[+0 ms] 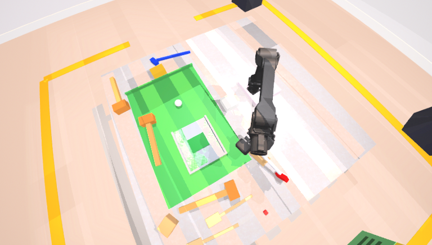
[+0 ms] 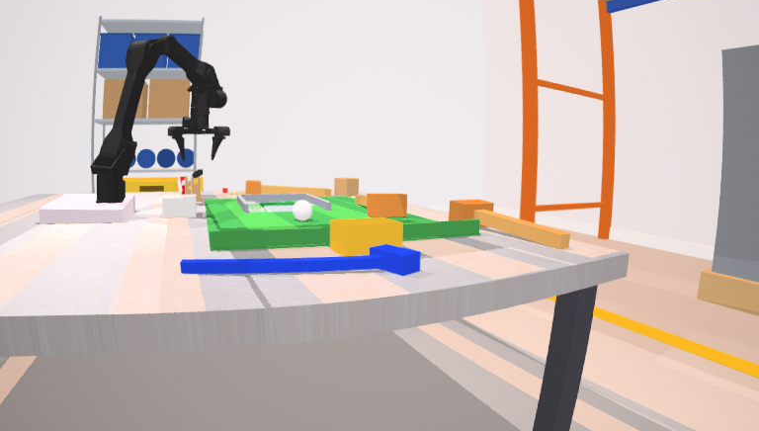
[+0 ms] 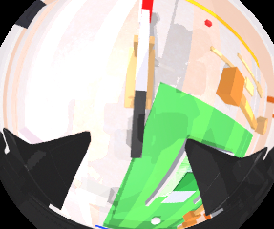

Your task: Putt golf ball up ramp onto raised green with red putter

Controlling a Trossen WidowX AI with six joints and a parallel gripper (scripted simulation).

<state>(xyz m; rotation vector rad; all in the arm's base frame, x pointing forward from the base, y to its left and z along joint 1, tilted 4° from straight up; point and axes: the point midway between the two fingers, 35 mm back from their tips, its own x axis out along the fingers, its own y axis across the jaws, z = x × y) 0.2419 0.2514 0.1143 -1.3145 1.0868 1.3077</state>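
Observation:
The red putter [image 1: 281,176] [image 3: 140,76] lies tilted on a small wooden stand just right of the green mat [image 1: 159,86] [image 2: 263,227] [image 3: 194,121]. It has a red head, a white shaft and a dark grip. My gripper [image 1: 252,148] [image 2: 198,153] [image 3: 139,141] is open and empty. It hangs above the putter's grip end, fingers on either side and pointing down. The white golf ball [image 1: 178,103] [image 2: 301,210] [image 3: 156,220] rests on the mat's low part. The raised green [image 1: 197,143], inside a grey frame [image 2: 280,200], lies between ball and putter.
A wooden mallet [image 1: 149,134] lies on the mat. More mallets [image 1: 120,106] [image 1: 232,190] and wooden blocks lie around it. A blue putter [image 1: 169,57] [image 2: 301,263] and a yellow block [image 1: 158,70] [image 2: 364,234] lie beyond the mat's far end. A small red cube [image 1: 265,212] lies near the front.

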